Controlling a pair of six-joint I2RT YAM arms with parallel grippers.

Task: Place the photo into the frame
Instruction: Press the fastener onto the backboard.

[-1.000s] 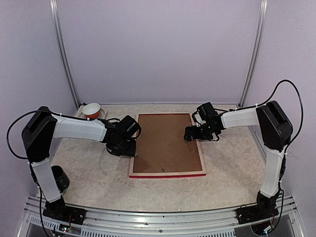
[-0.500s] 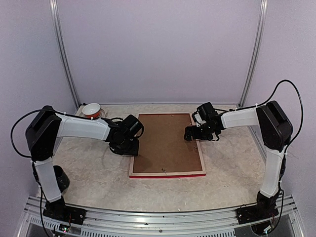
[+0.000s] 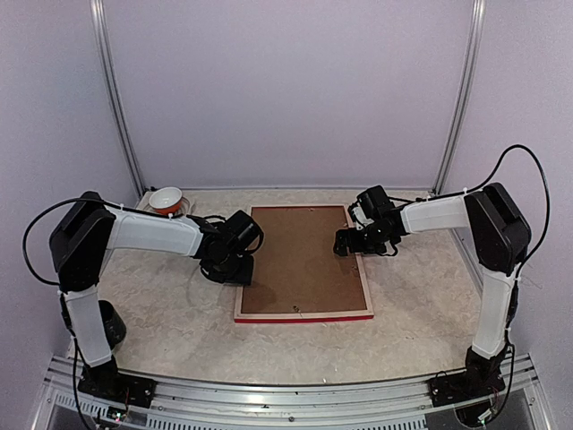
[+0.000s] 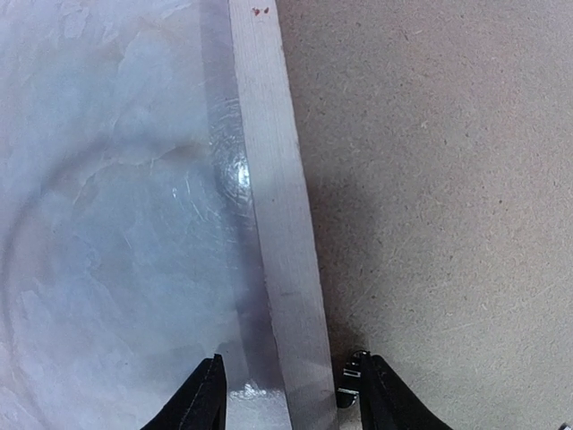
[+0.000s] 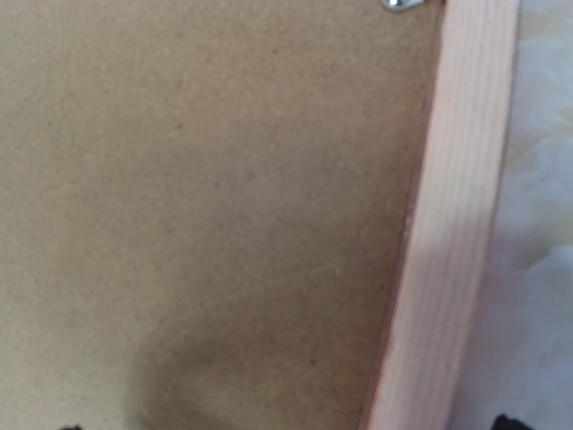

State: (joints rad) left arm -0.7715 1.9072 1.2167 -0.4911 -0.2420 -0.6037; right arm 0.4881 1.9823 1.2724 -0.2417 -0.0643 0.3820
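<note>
The frame (image 3: 366, 288) lies face down in the middle of the table, pale wood back up, with a red edge showing at the front. A brown backing board (image 3: 300, 260) fills it. The photo is hidden. My left gripper (image 3: 237, 269) is low over the frame's left rail (image 4: 282, 224), open, one finger (image 4: 206, 399) over the table and the other over the board (image 4: 430, 179), beside a small metal tab (image 4: 349, 381). My right gripper (image 3: 349, 244) hangs wide open over the right rail (image 5: 457, 224) and the board (image 5: 224, 179); only its tips show at the lower corners (image 5: 282, 425).
A bowl with a white inside and an orange-red outside (image 3: 166, 199) sits at the back left corner. A black round object (image 3: 109, 322) stands by the left arm's base. Enclosure walls and metal posts ring the table. A metal clip (image 5: 398, 4) sits at the board's edge.
My left arm has slid a little to the right, bringing its gripper onto the frame's left rail. The right arm and the frame have not moved.
</note>
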